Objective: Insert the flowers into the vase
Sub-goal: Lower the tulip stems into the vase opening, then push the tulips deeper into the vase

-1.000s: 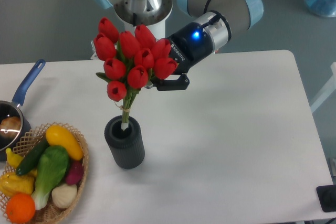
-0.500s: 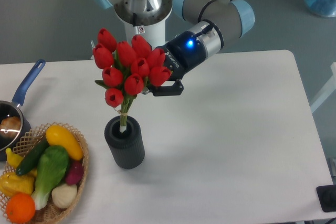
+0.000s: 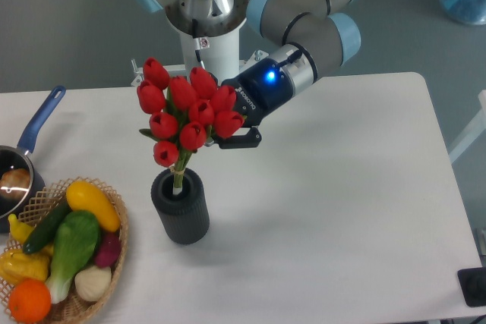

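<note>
Holding: the gripper (image 3: pixel 220 136) reaches in from the right with its jaws clamped on the flowers (image 3: pixel 184 111), just under the red buds.
Flowers: a bunch of red tulip buds leaning slightly right, stems pointing down; the stem ends sit inside the mouth of the vase (image 3: pixel 181 206), the buds well above its rim.
Vase: dark grey ribbed cylinder, upright on the white bench (image 3: pixel 342 187), near the front left.
Basket (image 3: pixel 114 256): woven wicker, at the left front corner, holding toy produce: a yellow piece, green pieces, an orange one, a white one.
Saucepan (image 3: pixel 23 165): blue handle, at the left edge, something pale brown inside.
</note>
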You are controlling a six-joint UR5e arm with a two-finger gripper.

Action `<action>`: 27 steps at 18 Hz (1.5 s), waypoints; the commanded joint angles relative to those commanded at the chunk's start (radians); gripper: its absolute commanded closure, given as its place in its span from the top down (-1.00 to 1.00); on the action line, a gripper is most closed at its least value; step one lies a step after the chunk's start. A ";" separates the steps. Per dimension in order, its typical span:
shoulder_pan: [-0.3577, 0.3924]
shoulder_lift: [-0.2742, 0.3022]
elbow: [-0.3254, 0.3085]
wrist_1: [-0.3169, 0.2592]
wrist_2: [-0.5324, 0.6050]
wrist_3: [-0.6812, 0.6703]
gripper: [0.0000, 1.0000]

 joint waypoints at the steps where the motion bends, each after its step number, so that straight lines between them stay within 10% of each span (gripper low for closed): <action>1: -0.005 -0.012 0.000 0.000 0.002 0.021 -0.65; 15: -0.025 -0.032 -0.084 0.000 0.072 0.146 -0.52; 27: -0.038 -0.051 -0.109 0.000 0.132 0.187 0.07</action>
